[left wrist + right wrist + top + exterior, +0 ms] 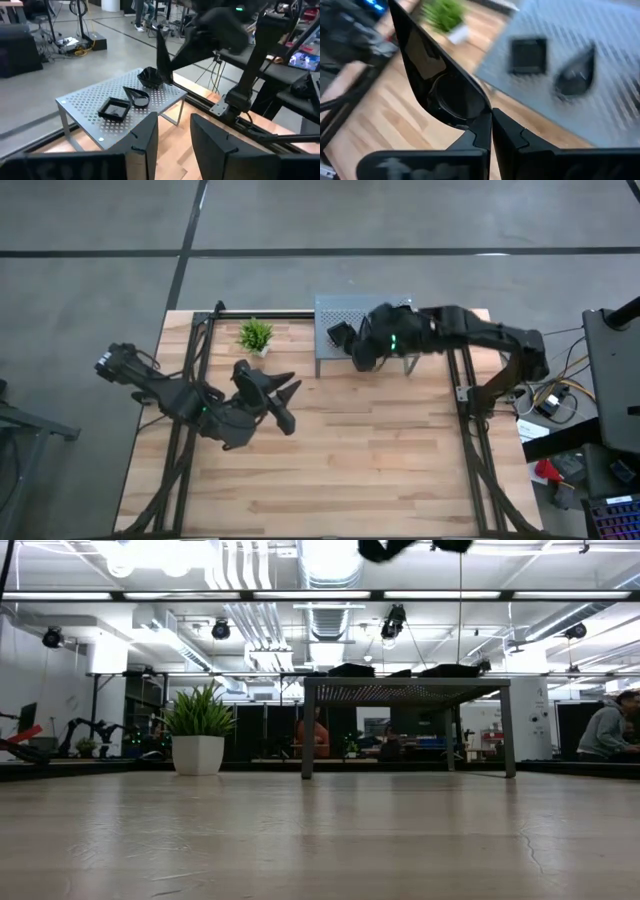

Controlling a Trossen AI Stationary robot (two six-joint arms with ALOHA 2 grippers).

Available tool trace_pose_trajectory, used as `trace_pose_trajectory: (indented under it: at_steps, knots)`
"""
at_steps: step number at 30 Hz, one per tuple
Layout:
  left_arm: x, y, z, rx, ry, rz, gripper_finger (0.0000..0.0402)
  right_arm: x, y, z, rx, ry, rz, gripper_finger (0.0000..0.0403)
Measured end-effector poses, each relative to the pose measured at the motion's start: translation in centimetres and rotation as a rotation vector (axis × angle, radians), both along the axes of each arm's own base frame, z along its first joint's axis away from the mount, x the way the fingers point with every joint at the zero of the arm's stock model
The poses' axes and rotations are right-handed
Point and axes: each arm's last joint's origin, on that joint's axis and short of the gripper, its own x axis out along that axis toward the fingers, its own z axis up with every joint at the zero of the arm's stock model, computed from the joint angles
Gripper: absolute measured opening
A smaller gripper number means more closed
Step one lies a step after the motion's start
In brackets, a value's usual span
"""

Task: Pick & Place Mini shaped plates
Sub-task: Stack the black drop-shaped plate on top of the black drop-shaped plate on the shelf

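Pale wood counter (330, 470), planks running lengthwise, set on a grey concrete floor (300, 215) crossed by dark seams. Bright workshop beyond, seen in the low view: white walls, ceiling hung with pipes and ducts (240, 575), strip lights (330, 595) and dark fixtures. Racks and benches (110, 700) in the distance, a seated person (605, 730) at far right. Cluttered desk (600, 470) with cables and a keyboard beside the counter's right edge. Cables and stands on the floor (80, 42) in the left wrist view.
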Motion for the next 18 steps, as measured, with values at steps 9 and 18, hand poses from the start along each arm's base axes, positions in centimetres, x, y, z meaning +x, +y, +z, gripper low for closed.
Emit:
trace_pose_trajectory:
  at_steps: [9,18]
  knots:
    - [-1.1,1.4,1.0,0.043,0.034,-0.01,0.0105,-1.5,-6.8,-2.2,0.194,0.164,-0.164,0.0008]
    - [-2.3,3.1,1.9,-0.039,0.083,-0.205,0.0101,-0.4,-11.8,-5.2,0.307,0.257,-0.175,0.0008]
